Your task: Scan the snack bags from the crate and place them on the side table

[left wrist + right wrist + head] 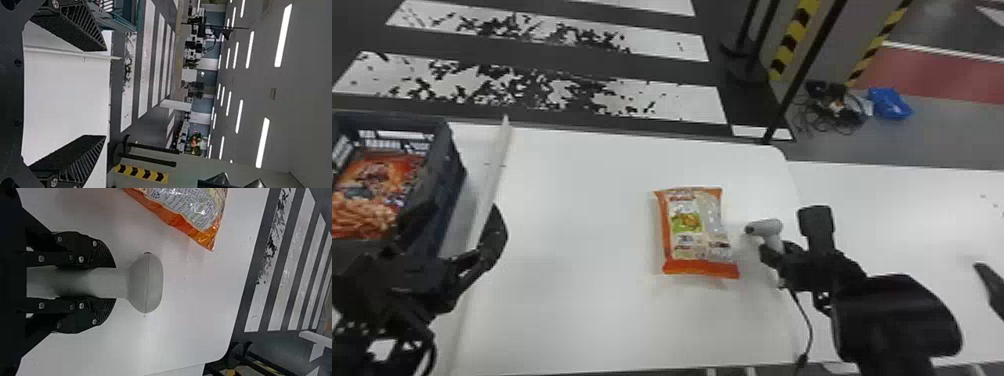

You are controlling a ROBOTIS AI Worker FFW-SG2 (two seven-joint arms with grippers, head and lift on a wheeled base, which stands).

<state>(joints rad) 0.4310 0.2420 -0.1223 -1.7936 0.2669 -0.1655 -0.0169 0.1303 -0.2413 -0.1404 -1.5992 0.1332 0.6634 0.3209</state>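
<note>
Right now, from the head view, I count one snack bag [693, 227] flat on the white table [577, 200]. My right gripper [778, 250] is just to the right of that bag, holding the one scanner [768, 228] I can see, whose head is near the bag's right edge. Well off to the bag's left is one crate [451, 185] with orange packaging [374, 182] inside; how many bags that makes, I can't tell. My left gripper [463, 207] is also left of the bag, near the crate. On the left wrist view, its two fingers [70, 156] stand wide apart. On the right wrist view, two fingers are narrowed onto the scanner's handle, near the bag but apart from it.
</note>
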